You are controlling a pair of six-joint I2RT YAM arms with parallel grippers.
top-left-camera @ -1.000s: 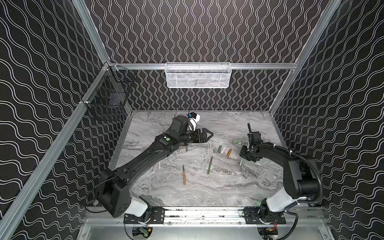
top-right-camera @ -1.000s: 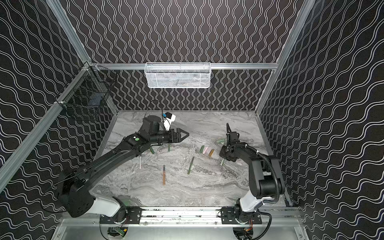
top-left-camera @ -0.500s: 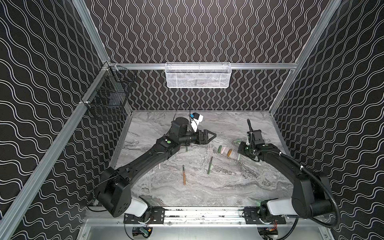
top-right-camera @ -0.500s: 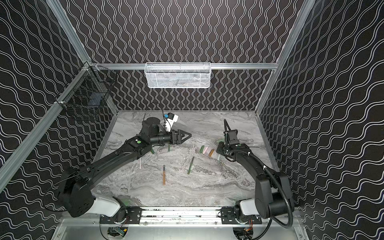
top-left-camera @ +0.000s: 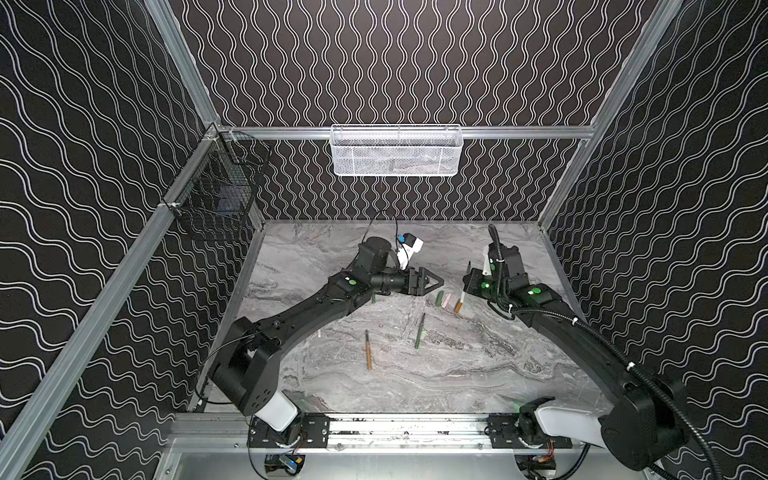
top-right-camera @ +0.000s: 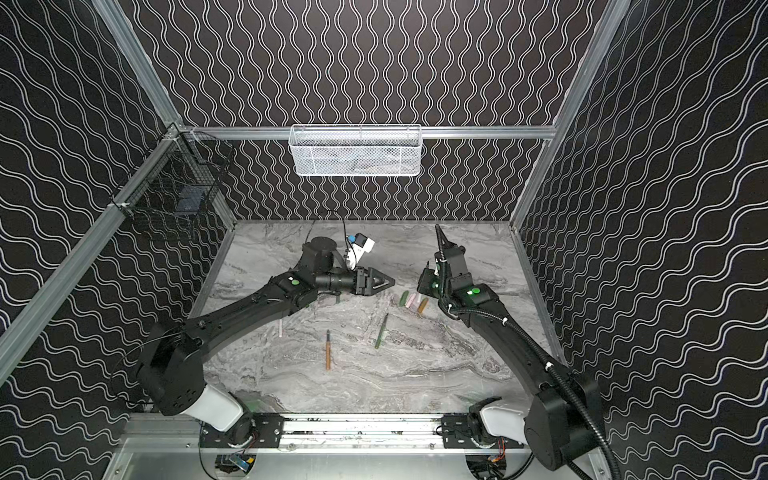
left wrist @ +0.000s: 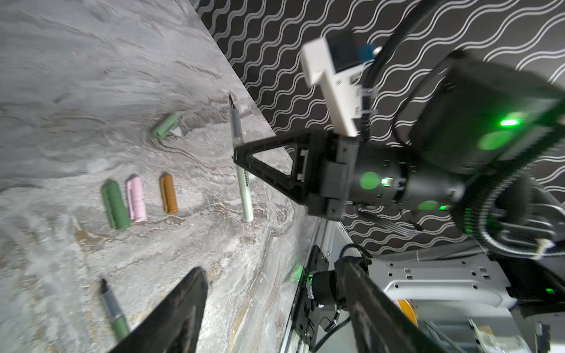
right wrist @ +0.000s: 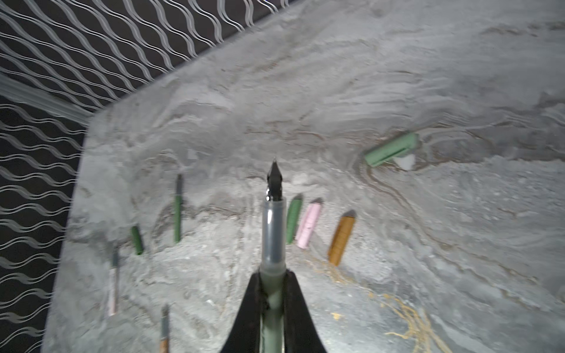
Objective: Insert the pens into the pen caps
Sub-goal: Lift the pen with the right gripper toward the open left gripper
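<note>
Holding the pale green pen (right wrist: 273, 232) clenched in the right hand (right wrist: 273, 274), mid-barrel, tip raised clear of the tabletop (top-left-camera: 478, 361). Hovering with the left hand (top-left-camera: 438, 284) released and empty, near the row of three caps (left wrist: 136, 198). Step in hand, likely: fetching the match. Next: take the pale green cap (right wrist: 391, 149), lying alone on the tabletop apart from that row, with the left hand; then align its mouth with the tip and push.
</note>
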